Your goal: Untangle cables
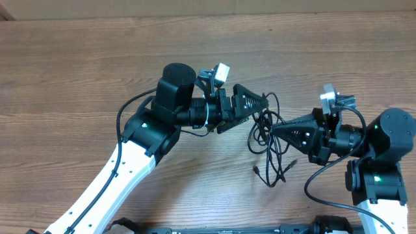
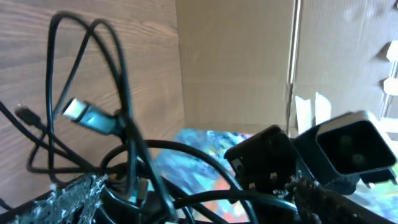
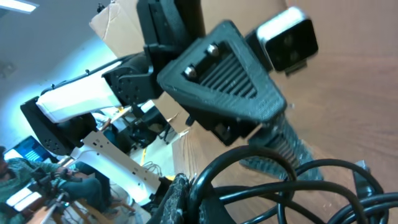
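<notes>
- Black cables (image 1: 268,140) hang in one knotted bunch above the wooden bench (image 1: 78,65), directly between the tips of the two claws. Some loose ends trail away below the right claw (image 1: 276,129).
- Your right claw is pressed together and seems to pinch a strand of the bunch at its tip. I judge that it serves as an anchor, so that the other arm can pull loops free.
- Your left claw (image 1: 262,108) stands spread wide. Strands pass between its fingers (image 2: 74,196), but none is gripped; probably it is ready to choose a new strand.
- Only the left wrist view shows you a silver plug (image 2: 78,110) ahead of that claw, with tall loops beside it.
- The right wrist view shows the left claw from the front, but the pinch itself is hidden at the lower edge.
</notes>
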You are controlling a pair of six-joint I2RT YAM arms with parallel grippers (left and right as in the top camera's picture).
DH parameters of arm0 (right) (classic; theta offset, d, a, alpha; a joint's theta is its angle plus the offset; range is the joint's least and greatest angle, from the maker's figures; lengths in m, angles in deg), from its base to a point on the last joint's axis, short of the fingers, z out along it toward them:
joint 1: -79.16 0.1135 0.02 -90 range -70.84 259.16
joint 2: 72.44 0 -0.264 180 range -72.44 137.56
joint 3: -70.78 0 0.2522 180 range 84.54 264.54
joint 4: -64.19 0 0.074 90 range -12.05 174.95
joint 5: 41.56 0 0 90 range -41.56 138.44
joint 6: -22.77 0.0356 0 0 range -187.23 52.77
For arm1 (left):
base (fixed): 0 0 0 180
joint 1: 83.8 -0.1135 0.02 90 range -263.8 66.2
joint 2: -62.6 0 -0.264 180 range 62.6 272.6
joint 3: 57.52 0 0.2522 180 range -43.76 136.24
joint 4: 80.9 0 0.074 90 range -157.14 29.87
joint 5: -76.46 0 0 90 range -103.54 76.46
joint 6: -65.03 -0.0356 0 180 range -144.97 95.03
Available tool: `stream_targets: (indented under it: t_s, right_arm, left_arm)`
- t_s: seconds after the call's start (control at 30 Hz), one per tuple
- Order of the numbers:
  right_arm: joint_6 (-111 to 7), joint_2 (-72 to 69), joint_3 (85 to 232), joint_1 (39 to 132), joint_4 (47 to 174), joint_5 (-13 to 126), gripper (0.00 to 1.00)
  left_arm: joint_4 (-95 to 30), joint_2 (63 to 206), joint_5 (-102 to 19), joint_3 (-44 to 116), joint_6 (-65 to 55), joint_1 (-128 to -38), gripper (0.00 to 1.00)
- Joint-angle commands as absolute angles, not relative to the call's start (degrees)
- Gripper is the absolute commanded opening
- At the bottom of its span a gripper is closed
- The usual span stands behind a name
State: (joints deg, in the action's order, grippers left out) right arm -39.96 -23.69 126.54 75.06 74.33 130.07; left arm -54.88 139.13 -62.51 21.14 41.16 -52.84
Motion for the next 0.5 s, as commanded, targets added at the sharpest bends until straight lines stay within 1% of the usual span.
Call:
stream_targets:
  t_s: [0.0,0.1,0.2,0.27,0.37,0.47]
  right_arm:
    - [-35.66,-24.54,127.7,75.02,71.09,130.48,0.04]
    - [-35.64,-24.54,127.7,75.02,70.74,130.68,0.04]
    - [-35.46,-24.54,127.7,75.02,70.74,131.09,0.04]
    - [-35.48,-24.54,127.7,75.02,70.77,131.27,0.03]
    - [-35.48,-24.54,127.7,75.02,70.81,131.77,0.03]
    - [-35.48,-24.54,127.7,75.02,70.74,132.14,0.04]
  left_arm:
    - [-54.93,139.63,-63.97,22.08,46.04,-53.41,1.0]
    - [-54.97,139.87,-63.97,22.08,48.22,-53.41,0.99]
    - [-54.99,139.89,-63.25,22.08,50.43,-53.39,0.97]
    - [-54.99,139.89,-62.38,22.08,51.17,-53.39,0.92]
    - [-55.19,139.89,-61.37,22.08,52.92,-53.32,0.8]
    - [-55.21,139.89,-60.74,22.08,53.1,-52.95,0.75]
